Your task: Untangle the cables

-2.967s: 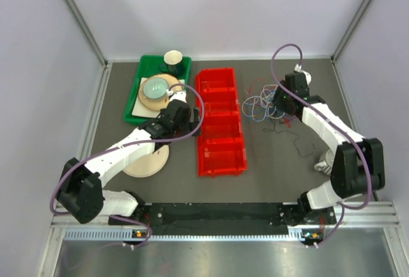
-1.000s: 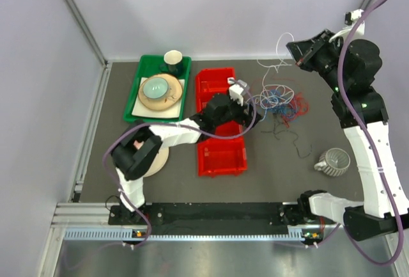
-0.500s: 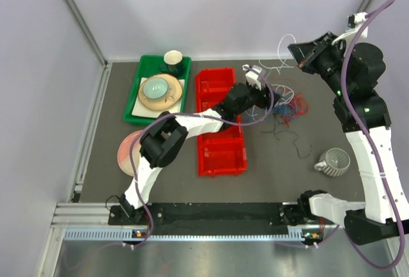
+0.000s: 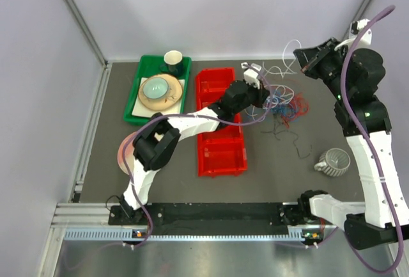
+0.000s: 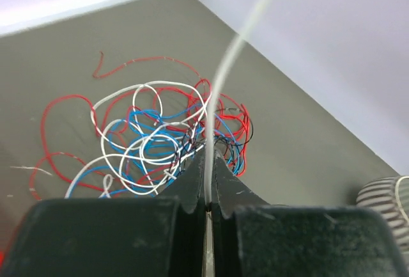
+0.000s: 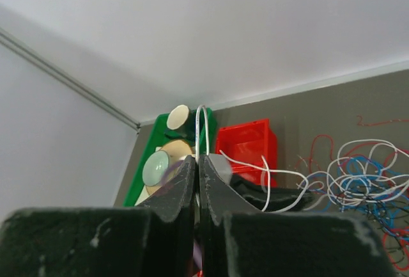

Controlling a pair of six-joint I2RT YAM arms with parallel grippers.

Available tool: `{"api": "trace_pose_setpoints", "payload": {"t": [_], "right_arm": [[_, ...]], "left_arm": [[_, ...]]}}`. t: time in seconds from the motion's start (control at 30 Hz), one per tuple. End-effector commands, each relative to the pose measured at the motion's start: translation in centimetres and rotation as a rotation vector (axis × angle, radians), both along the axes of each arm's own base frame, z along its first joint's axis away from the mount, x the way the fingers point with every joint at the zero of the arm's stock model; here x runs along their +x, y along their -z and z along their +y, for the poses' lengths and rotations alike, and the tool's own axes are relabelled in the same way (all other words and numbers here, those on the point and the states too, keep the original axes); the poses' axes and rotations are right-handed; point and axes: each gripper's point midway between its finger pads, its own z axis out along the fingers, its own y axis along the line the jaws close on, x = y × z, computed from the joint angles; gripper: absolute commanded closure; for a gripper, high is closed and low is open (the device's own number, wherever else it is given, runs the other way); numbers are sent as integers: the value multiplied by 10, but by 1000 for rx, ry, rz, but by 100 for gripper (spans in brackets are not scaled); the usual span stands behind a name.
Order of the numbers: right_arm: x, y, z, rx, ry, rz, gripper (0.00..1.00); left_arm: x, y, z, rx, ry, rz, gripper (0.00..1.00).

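- Top external: the cables lie tangled at 3 o'clock, just right of the red bin.
- The left gripper pinches a white cable over the heap.
- The right gripper, raised at 2 o'clock, also pinches a white cable.

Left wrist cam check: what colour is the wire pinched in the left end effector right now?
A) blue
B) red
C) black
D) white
D: in the left wrist view, the left end effector is shut on a white cable, which runs up and away from the tangle of cables lying on the table.
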Motion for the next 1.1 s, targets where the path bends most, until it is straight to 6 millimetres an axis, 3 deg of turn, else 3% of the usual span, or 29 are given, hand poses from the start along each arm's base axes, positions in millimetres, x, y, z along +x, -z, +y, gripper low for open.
{"api": "trace_pose_setpoints", "payload": {"t": [0.0, 0.1, 0.23, 0.27, 0.47, 0.67, 0.77, 0.87, 1.07], "right_arm": [[11, 12, -25, -7, 103, 15, 100], [22, 28, -29, 16, 98, 67, 100], [26, 34, -19, 47, 46, 97, 100], [26, 33, -19, 50, 44, 95, 100], [25, 34, -7, 66, -23, 109, 100], [25, 38, 1, 74, -65, 124, 100], [29, 45, 10, 93, -114, 151, 100], [36, 54, 20, 107, -158, 170, 100], [49, 63, 41, 94, -222, 197, 100]], "left_arm": [[-16, -132, 30, -102, -23, -197, 100], [-16, -161, 42, -118, -14, -225, 100], [-17, -209, 55, -173, -2, -249, 100], [-22, -229, 60, -202, -3, -277, 100], [-31, -295, 88, -311, -42, -386, 100], [-43, -345, 100, -313, -29, -454, 100], [-43, -356, 111, -305, -51, -482, 100], [-33, -353, 123, -270, -96, -488, 100], [-4, -320, 140, -218, -145, -413, 100]]}}
